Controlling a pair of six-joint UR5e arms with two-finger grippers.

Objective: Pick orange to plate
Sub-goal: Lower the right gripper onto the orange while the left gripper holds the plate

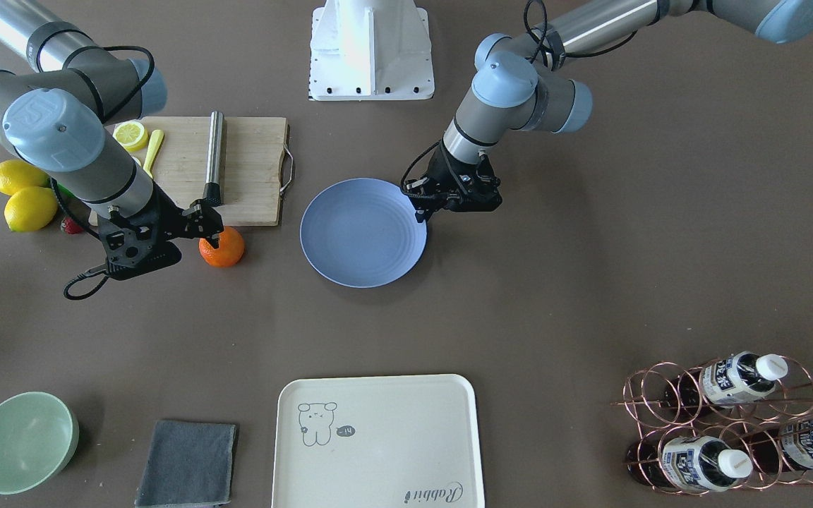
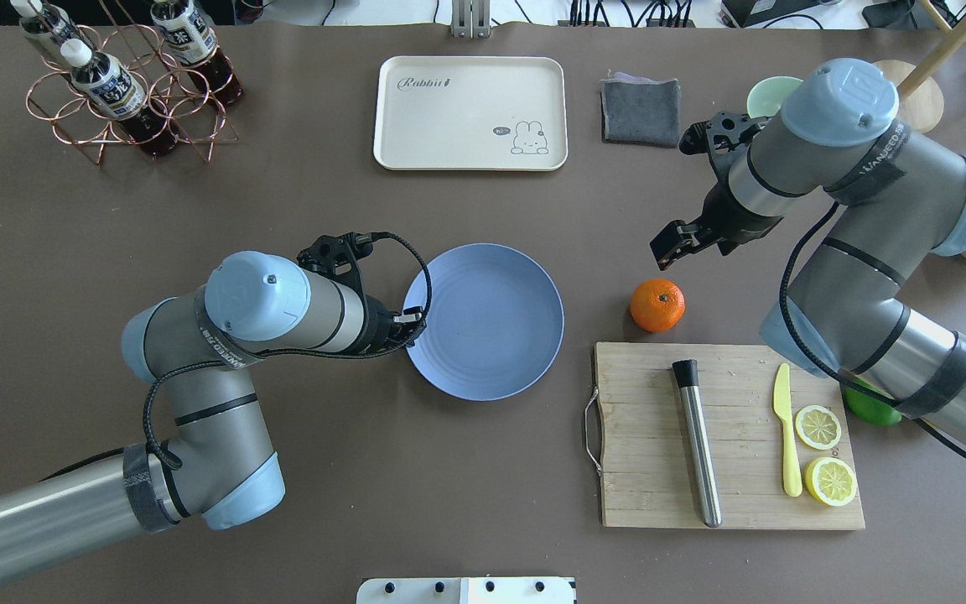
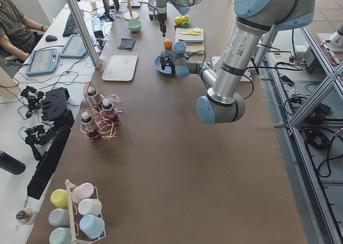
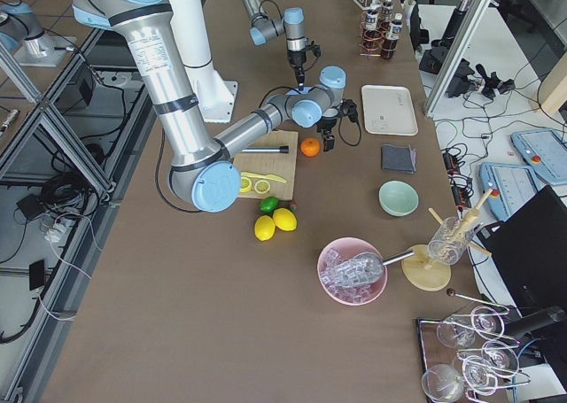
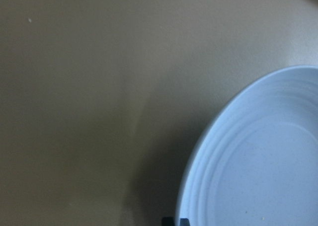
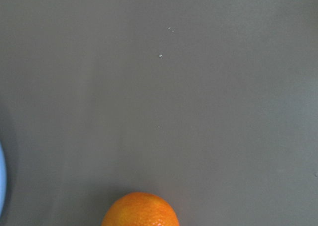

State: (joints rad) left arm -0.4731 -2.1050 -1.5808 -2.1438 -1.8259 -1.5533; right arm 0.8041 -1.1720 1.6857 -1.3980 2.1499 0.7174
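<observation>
The orange (image 1: 223,248) (image 2: 657,304) lies on the brown table between the plate and the cutting board, and shows at the bottom edge of the right wrist view (image 6: 140,211). My right gripper (image 1: 210,222) (image 2: 669,243) hangs just above and beside it, open and holding nothing. The blue-lavender plate (image 1: 363,231) (image 2: 483,321) sits empty at the table's middle. At the plate's rim on my left side, my left gripper (image 1: 420,212) (image 2: 414,323) is shut on the rim, holding it, and its tips show over the rim of the plate (image 5: 258,161) in the left wrist view.
A wooden cutting board (image 2: 726,436) with a steel rod, a yellow knife and lemon slices lies right beside the orange. Whole lemons (image 1: 25,197) and a lime (image 2: 869,407) lie past it. On the far side stand a cream tray (image 1: 377,441), grey cloth (image 1: 188,462), green bowl (image 1: 22,441) and bottle rack (image 1: 731,423).
</observation>
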